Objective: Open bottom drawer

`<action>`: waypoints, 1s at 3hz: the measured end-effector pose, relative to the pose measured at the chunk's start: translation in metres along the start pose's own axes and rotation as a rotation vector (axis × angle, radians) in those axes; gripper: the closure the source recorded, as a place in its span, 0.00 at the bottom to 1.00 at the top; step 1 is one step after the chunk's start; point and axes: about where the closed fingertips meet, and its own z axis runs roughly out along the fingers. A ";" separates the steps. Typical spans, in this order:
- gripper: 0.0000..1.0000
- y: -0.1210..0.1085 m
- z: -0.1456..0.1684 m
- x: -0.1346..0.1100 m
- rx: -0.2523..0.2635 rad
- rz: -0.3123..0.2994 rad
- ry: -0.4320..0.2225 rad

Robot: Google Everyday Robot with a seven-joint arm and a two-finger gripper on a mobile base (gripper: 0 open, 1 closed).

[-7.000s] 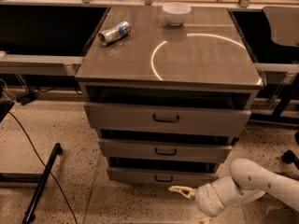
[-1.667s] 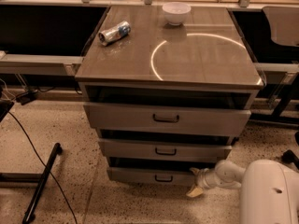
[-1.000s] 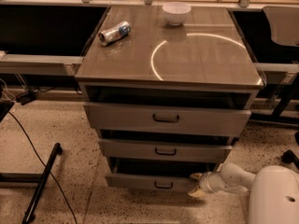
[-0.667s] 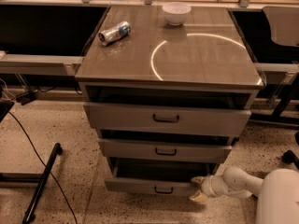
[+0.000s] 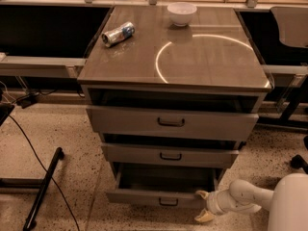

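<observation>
The grey cabinet has three drawers. The bottom drawer, the narrowest, stands pulled out toward me, with its dark inside showing and a small black handle at the centre of its front. My gripper is at floor level by the right end of that drawer's front panel. Its two pale fingers are spread apart, the upper one touching the panel's right corner. The white arm comes in from the lower right.
The top drawer and the middle drawer stand slightly out. A crushed can and a white bowl sit on the cabinet top. A black stand leg and cable lie on the floor at left. Chair wheels are at far right.
The bottom drawer has slid out toward me and its inside now shows. My gripper has moved back and down with the drawer's right corner.
</observation>
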 end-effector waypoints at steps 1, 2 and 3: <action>0.35 0.017 0.000 0.000 -0.026 -0.006 0.002; 0.26 0.017 -0.007 -0.009 -0.016 -0.033 -0.009; 0.29 0.007 -0.017 -0.024 0.012 -0.074 -0.019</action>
